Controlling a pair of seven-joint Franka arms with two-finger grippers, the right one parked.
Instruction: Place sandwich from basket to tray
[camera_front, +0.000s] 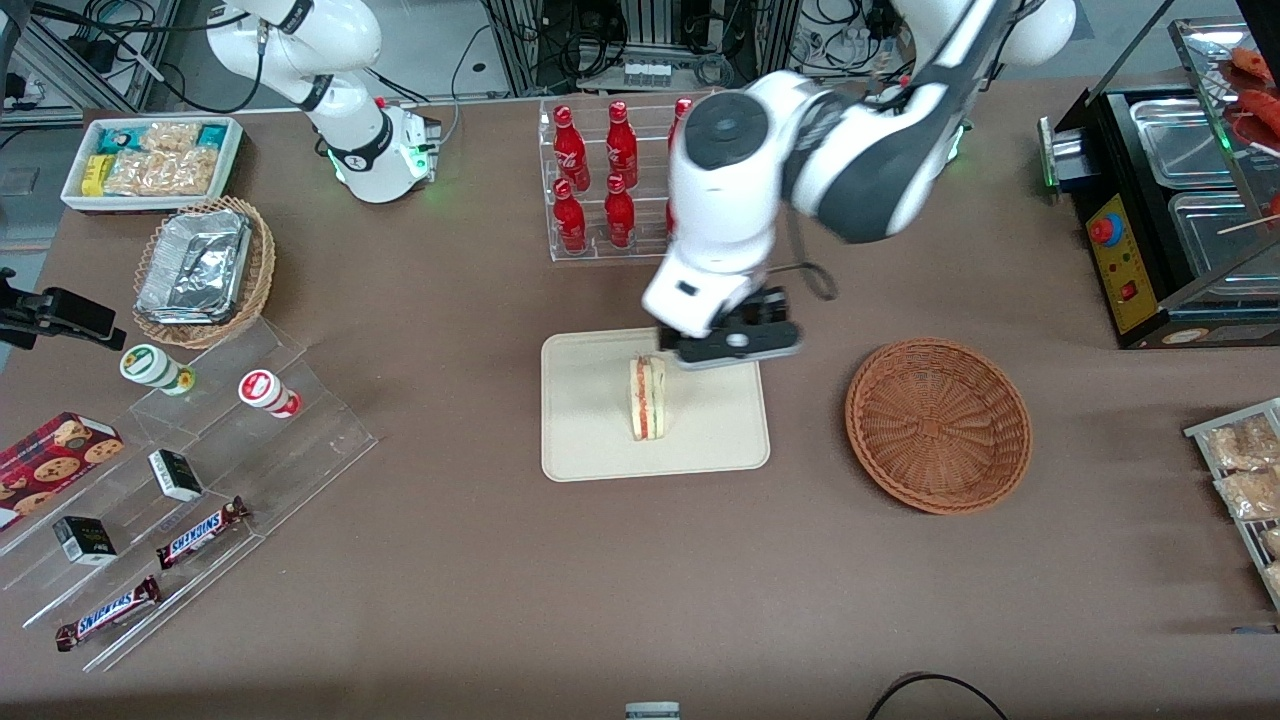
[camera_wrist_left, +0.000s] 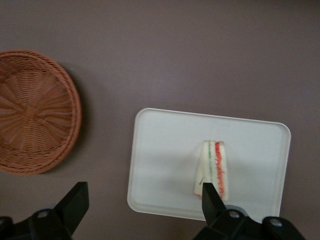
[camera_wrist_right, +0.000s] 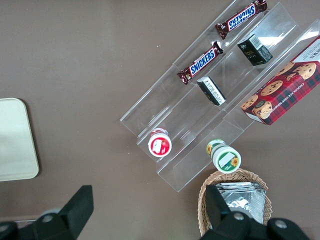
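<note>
Front view, sandwich (camera_front: 647, 397) upright on tray (camera_front: 655, 417), pincer (camera_wrist_left: 141, 199) spread above it, apparently clear, basket (camera_front: 938, 425) beside.

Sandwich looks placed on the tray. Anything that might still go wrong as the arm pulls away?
1. The sandwich stands on its edge on the tray, not flat, so a slight knock might tip it.
2. The open end effector hangs just above the tray, one fingertip close over the sandwich; a sideways retreat might clip it. Lifting straight up seems safer.
3. The empty basket sits toward the working arm's end, where a low sweep may nudge it.
</note>
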